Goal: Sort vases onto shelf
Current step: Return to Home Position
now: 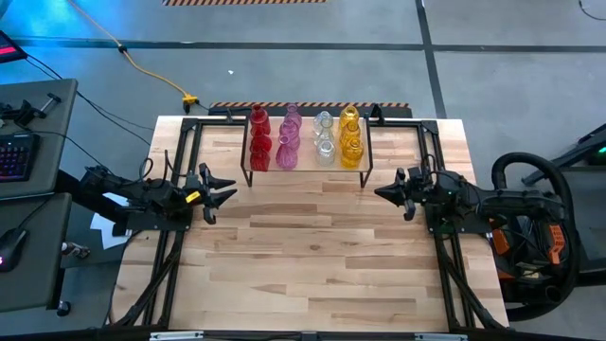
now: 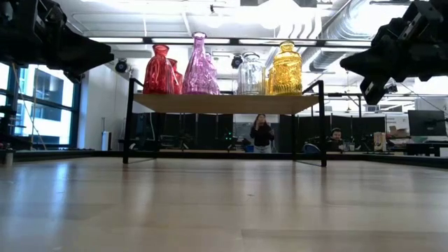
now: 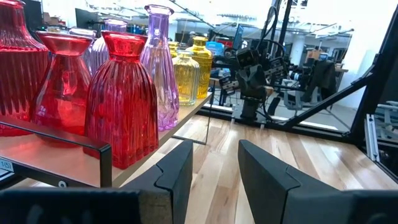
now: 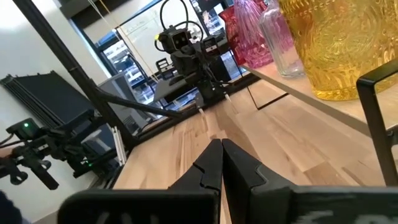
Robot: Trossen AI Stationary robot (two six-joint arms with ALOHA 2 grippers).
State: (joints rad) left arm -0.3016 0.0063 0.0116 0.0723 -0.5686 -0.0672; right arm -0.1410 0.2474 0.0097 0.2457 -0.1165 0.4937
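The left gripper [image 1: 227, 190] hangs above the bare wooden table [image 1: 312, 270] near its left edge. Its two fingers [image 3: 177, 171] stand apart with nothing between them. The shelf [image 2: 224, 103] is ahead of this gripper and off to one side, toward the far edge of the table and well apart from the fingers. All the vases stand upright on the shelf in four rows by colour. The red vases [image 1: 259, 142] are the closest to the left gripper, followed by the pink vases [image 1: 289, 140], the clear vases [image 1: 324, 138] and the yellow vases [image 1: 350, 139].

The right gripper [image 1: 381, 193] hangs at the opposite side of the table, its fingers [image 4: 208, 163] pressed together and holding nothing. The yellow vases are the ones nearest to it, just past its tip and to one side, and nothing touches them.

Both arms are folded low over the table's side edges. Each gripper points inward across the table at the other. The shelf lies between them and farther back. In the low view both grippers sit at about the height of the vases, clear of the wood.
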